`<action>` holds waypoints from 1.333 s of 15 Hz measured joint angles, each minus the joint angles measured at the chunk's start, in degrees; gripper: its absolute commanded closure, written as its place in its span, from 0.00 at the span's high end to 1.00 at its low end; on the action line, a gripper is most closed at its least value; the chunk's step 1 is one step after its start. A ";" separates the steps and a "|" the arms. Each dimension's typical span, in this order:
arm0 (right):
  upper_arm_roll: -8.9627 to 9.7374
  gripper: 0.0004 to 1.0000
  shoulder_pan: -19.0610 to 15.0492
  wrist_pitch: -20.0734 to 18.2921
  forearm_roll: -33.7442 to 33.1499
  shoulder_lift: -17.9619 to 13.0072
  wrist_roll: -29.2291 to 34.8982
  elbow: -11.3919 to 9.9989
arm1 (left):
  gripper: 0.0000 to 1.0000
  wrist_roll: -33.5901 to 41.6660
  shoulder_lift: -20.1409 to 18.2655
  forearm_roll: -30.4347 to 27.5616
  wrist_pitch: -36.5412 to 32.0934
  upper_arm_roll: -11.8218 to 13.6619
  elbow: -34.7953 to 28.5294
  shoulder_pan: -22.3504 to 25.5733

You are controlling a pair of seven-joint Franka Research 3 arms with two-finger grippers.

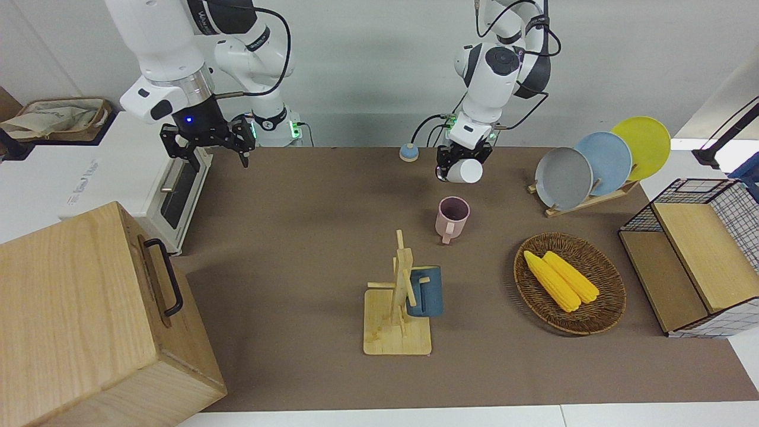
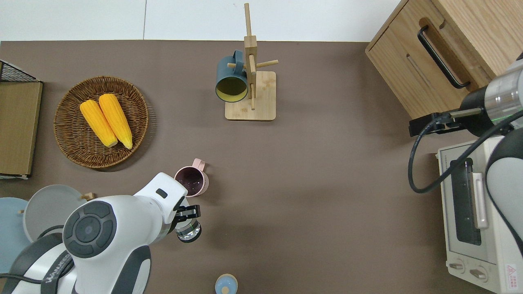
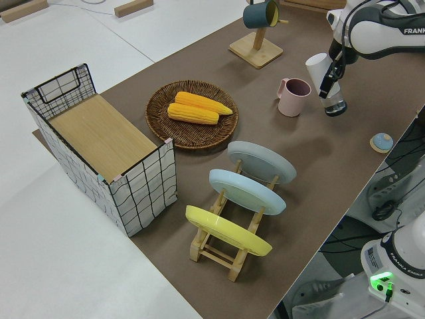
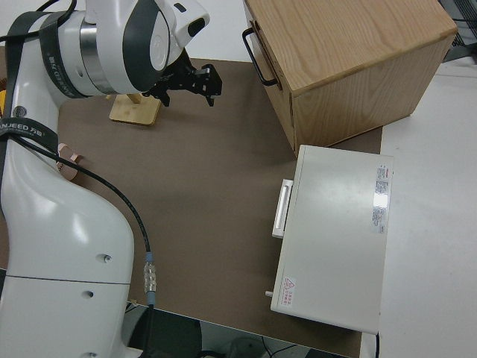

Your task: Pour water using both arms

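Left claw clamped round a white bottle, tipped sideways above the tabletop near the pink cup. Cap still on. Pouring seemingly yet to begin. Right claw parked, fingers spread, gripping nothing.

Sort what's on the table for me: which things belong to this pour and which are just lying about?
In the job:
- left pincer, shut on the white bottle
- pink mug, the likely target
- right pincer, open, holding nothing

Lying about:
- small blue round thing
- blue mug on the wooden stand
- corn basket
- plate rack
- toaster oven
- wooden box
- wire crate
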 measured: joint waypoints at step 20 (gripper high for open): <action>0.00 0.99 0.00 0.00 0.00 0.00 0.00 0.00 | 0.00 2.87 -0.94 4.20 14.52 1.44 6.50 17.41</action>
